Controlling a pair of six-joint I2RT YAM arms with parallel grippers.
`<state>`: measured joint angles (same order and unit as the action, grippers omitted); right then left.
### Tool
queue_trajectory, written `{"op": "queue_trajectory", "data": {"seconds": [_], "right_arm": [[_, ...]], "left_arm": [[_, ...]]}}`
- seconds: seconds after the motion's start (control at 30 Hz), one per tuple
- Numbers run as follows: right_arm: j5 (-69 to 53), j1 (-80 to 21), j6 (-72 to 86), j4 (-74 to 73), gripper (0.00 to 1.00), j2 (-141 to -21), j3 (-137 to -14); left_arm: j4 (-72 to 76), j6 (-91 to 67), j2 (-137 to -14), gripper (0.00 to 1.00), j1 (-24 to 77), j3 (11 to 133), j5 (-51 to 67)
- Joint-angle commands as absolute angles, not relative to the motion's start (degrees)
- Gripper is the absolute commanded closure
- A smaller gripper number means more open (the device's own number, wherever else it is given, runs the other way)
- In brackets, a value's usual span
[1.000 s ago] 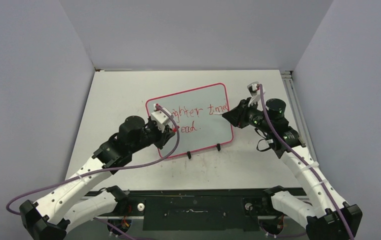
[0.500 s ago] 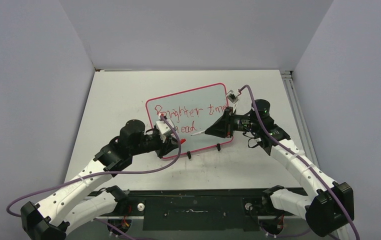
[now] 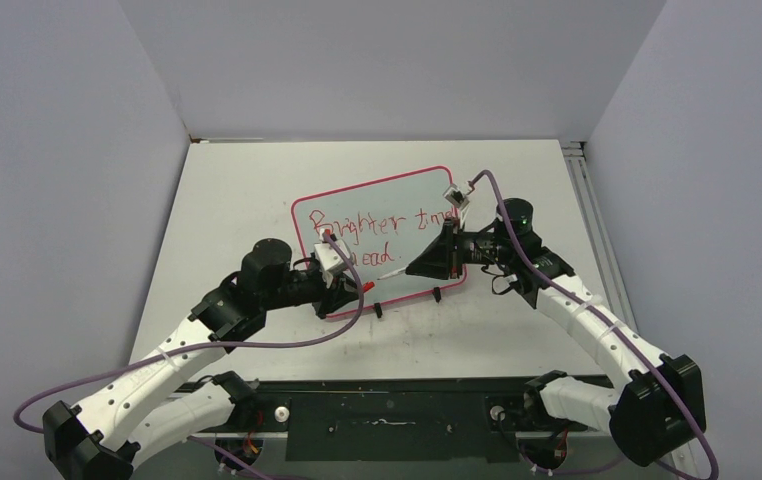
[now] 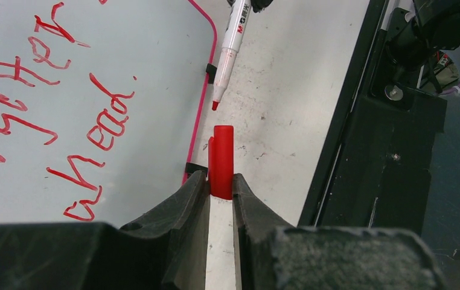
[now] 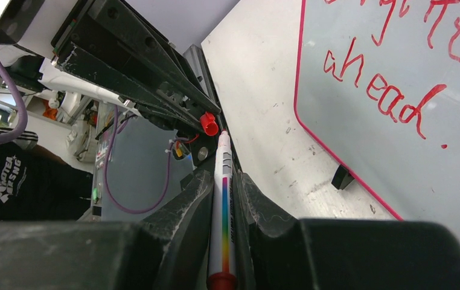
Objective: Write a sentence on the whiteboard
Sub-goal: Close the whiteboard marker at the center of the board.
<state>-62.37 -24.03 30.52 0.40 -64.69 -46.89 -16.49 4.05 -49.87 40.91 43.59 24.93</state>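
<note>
The whiteboard (image 3: 427, 262) stands on the tabletop (image 3: 247, 190) between the two grippers, with the sentence (image 3: 382, 228) complete in red across two lines. Its glossy face looks slick and the ink would likely smear, so only the thin frame is safe to touch.

The right gripper (image 5: 224, 176) is clamped on the barrel of a marker (image 5: 224, 199). The marker looks light, stiff and smooth, and might twist if pushed end-on. Its red tip points off the board's near edge.

The left gripper (image 4: 220, 181) pinches the small red cap (image 4: 221, 158) by its base, with the free end just short of the tip. The cap is hard, light and easy to knock askew.

One black foot (image 4: 210, 71) of the board sits below the marker tip, and the black rail (image 4: 360, 151) runs on the near side of the left gripper. Neither blocks the gap between the tip and the cap.
</note>
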Motion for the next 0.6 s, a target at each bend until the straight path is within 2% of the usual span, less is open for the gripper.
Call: {"op": "queue_trajectory", "data": {"seconds": [0.0, 0.57], "right_arm": [[-63.8, -25.2, 28.5, 3.4, 0.95, -65.2, -47.4], [-62.6, -26.1, 26.6, 1.0, 0.95, -64.8, -48.4]], "left_arm": [[-13.8, 5.0, -49.8, 1.0, 40.8, 44.0, 26.7], [-14.5, 5.5, -49.8, 1.0, 40.8, 44.2, 26.0]]}}
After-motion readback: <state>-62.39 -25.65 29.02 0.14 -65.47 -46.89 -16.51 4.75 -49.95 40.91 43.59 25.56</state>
